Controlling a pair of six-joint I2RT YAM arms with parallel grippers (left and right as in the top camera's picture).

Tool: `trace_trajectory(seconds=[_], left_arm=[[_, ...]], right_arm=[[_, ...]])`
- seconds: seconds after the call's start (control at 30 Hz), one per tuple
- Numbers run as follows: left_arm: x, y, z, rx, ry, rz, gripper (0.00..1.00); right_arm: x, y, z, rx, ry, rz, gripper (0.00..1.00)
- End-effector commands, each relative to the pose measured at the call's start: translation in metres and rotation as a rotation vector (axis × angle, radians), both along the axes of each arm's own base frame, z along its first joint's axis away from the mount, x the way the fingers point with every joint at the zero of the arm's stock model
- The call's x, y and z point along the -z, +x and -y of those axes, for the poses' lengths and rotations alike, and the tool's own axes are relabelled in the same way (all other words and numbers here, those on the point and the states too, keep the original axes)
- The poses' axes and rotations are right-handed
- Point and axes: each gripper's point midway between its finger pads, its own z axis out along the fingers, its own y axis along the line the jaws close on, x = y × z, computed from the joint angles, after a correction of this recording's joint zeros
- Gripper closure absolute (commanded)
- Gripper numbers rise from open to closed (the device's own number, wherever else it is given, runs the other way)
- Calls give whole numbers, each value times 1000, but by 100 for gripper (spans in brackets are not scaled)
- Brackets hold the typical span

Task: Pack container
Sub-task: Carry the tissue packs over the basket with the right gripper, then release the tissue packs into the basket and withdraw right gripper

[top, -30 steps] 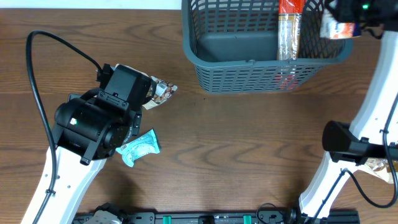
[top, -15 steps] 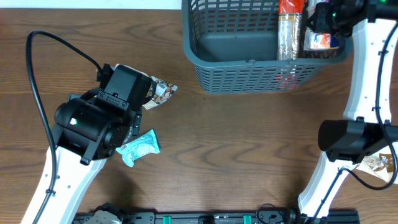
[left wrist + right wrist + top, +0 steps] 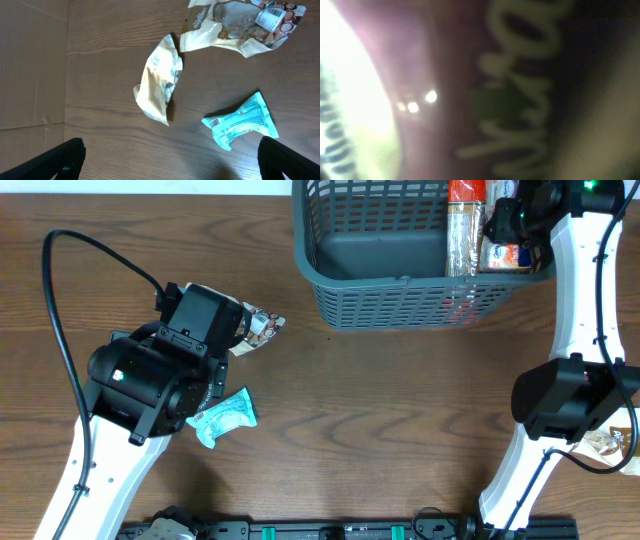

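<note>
Brown wooden table [image 3: 400, 410], left pincer [image 3: 172, 162] released above snack packets [image 3: 160, 80], right pincer [image 3: 508, 220] over container [image 3: 400, 305], grip unclear

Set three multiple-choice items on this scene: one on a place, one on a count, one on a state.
1. Where does the teal packet lie?
A) on a plate
B) on the bare table
C) in a cup

2. How many packets show in the left wrist view?
A) one
B) five
C) three

3. How is the left gripper?
A) open, holding nothing
B) shut on a packet
C) shut, empty

Answers:
1 B: it lies flat on the wood, with nothing under it.
2 C: a cream packet, a brown packet and the teal packet.
3 A: its fingers stand wide apart, with only table between them.
</note>
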Motion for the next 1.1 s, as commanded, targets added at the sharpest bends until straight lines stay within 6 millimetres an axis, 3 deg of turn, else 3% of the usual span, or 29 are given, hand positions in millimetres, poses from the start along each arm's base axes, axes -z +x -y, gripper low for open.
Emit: trace_trajectory(seconds=[0.0, 0.1, 0.17, 0.27, 0.5, 0.63, 0.8, 0.93, 1.07], left_arm=[[-4, -1, -4, 0, 11, 10, 1], [-4, -1, -4, 0, 11, 10, 1], [-4, -1, -4, 0, 11, 10, 1], [-4, -1, -4, 0, 11, 10, 1], [-4, -1, -4, 0, 11, 10, 1], [-4, -1, -4, 0, 11, 10, 1], [-4, -1, -4, 0, 11, 10, 1], [-4, -1, -4, 0, 11, 10, 1], [-4, -1, -4, 0, 11, 10, 1]], right_arm=[[2, 1, -3, 7, 9, -1, 62], [2, 1, -3, 7, 9, 1, 48], [1, 2, -3, 7, 9, 4, 46], [1, 3, -3, 7, 8, 10, 34], [-1, 5, -7, -6, 27, 18, 32], [-12, 9, -8, -13, 28, 54, 30], [-64, 17, -8, -16, 13, 182, 26], [-131, 14, -6, -24, -18, 339, 22], [-201, -4, 8, 25, -91, 508, 12]])
